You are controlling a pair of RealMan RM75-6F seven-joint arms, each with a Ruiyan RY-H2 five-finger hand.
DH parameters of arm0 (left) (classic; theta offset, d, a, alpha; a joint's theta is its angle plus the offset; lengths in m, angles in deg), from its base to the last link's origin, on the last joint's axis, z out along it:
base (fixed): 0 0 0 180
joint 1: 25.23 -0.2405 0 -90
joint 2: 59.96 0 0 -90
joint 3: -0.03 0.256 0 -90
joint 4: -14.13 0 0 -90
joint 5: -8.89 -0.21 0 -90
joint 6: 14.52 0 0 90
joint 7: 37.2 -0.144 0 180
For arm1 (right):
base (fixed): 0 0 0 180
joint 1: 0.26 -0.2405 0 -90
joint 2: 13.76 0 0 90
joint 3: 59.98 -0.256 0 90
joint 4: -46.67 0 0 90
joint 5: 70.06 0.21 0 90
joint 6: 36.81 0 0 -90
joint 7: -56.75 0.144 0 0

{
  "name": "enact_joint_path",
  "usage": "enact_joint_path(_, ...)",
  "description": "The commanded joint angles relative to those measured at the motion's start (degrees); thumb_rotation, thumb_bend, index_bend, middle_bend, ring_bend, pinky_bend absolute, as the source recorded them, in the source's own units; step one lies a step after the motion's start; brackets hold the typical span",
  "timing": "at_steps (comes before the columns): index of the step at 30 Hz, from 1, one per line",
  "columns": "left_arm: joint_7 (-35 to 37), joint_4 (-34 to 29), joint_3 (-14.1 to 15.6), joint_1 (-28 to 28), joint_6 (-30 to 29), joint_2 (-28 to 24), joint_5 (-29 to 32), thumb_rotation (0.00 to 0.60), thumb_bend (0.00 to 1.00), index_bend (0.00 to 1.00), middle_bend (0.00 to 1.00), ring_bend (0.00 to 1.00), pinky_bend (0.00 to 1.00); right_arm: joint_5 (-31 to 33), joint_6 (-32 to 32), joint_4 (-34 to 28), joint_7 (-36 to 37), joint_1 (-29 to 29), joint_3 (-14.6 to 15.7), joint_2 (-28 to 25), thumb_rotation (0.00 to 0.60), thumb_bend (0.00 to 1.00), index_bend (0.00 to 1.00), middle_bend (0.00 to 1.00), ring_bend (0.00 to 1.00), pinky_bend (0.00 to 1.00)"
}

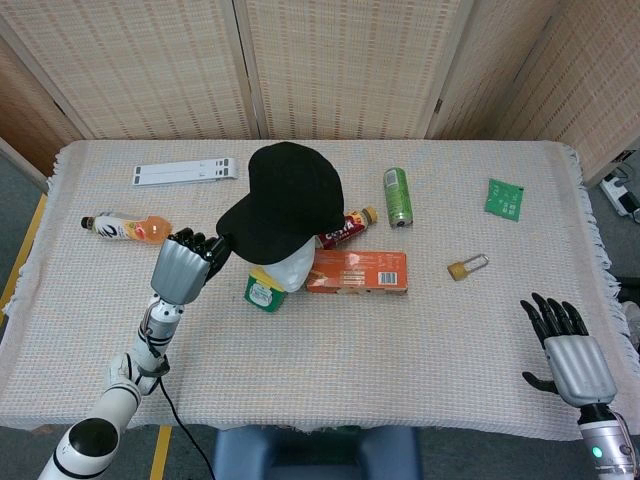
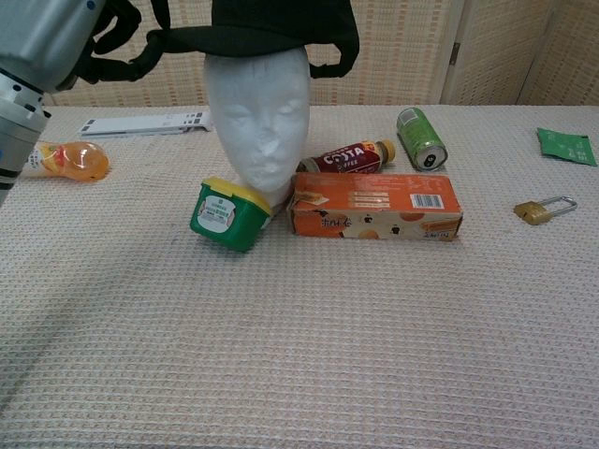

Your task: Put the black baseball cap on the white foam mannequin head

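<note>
The black baseball cap (image 1: 288, 195) sits on top of the white foam mannequin head (image 1: 292, 268), brim pointing front-left. In the chest view the cap (image 2: 281, 23) covers the crown of the upright head (image 2: 260, 122) above the face. My left hand (image 1: 185, 268) is just left of the head, and its dark fingers curl around the brim's edge; the chest view shows this hand (image 2: 65, 37) at the top left. My right hand (image 1: 572, 352) hovers near the table's front right corner, fingers spread, holding nothing.
A green tub with a yellow lid (image 1: 262, 291) and an orange box (image 1: 358, 271) lean against the head's base. Behind lie a Costa bottle (image 1: 345, 228) and a green can (image 1: 398, 196). A padlock (image 1: 467, 266), a green packet (image 1: 505, 198), an orange drink bottle (image 1: 125, 228) and a white strip (image 1: 188, 172) lie around.
</note>
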Motion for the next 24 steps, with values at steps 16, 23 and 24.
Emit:
enact_joint_path(16, 1.29, -2.94, 2.24, -5.07, -7.48, -0.88, -2.88, 0.600, 0.53, 0.74, 1.00, 1.00, 1.00, -2.20, -1.01, -0.50, 0.71, 0.63, 0.75, -0.44, 0.600, 0.03, 0.00, 0.00, 0.00, 0.00)
enact_joint_path(23, -1.09, -3.66, 3.47, -7.13, -7.90, -0.98, -4.21, 0.600, 0.45, 0.58, 1.00, 1.00, 1.00, -3.66, -1.53, -0.79, 0.97, 0.98, 1.33, -0.71, 0.600, 0.03, 0.00, 0.00, 0.00, 0.00)
enact_joint_path(24, -1.40, -3.98, 3.56, -7.44, -7.65, -1.12, -4.27, 0.600, 0.38, 0.44, 1.00, 1.00, 1.00, -3.75, -1.68, -0.80, 1.04, 1.04, 1.32, -0.74, 0.600, 0.03, 0.00, 0.00, 0.00, 0.00)
